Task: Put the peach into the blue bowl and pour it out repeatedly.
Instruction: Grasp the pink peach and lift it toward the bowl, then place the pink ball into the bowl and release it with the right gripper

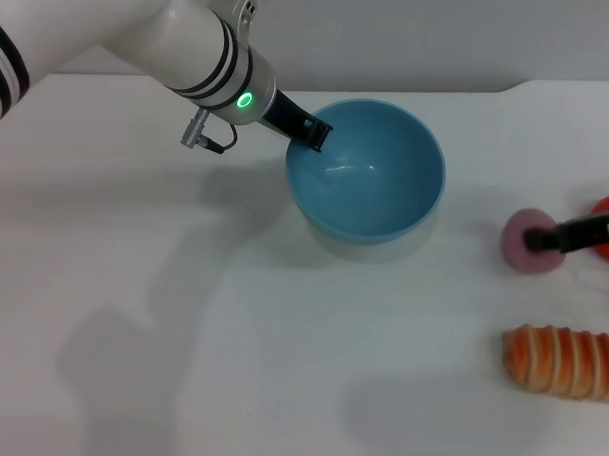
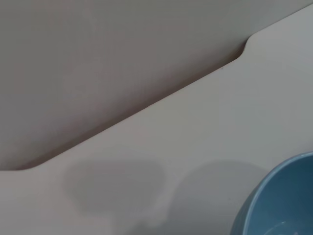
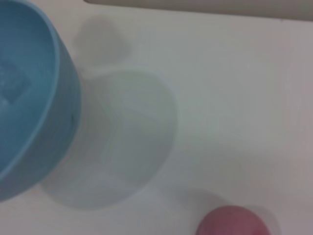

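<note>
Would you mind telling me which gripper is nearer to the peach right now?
The right gripper: its fingers reach the peach from the right edge. The left gripper is far away at the blue bowl rim.

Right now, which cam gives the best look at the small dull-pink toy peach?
Head view: the small dull-pink toy peach shows nearly whole on the white table, a dark finger of the right gripper at it. Right wrist view catches only its top at the frame edge. Left wrist view misses it.

White table [image 1: 188, 322], blue bowl [image 1: 367, 176], peach [image 1: 531, 242], orange ribbed roll [image 1: 569, 361]
</note>
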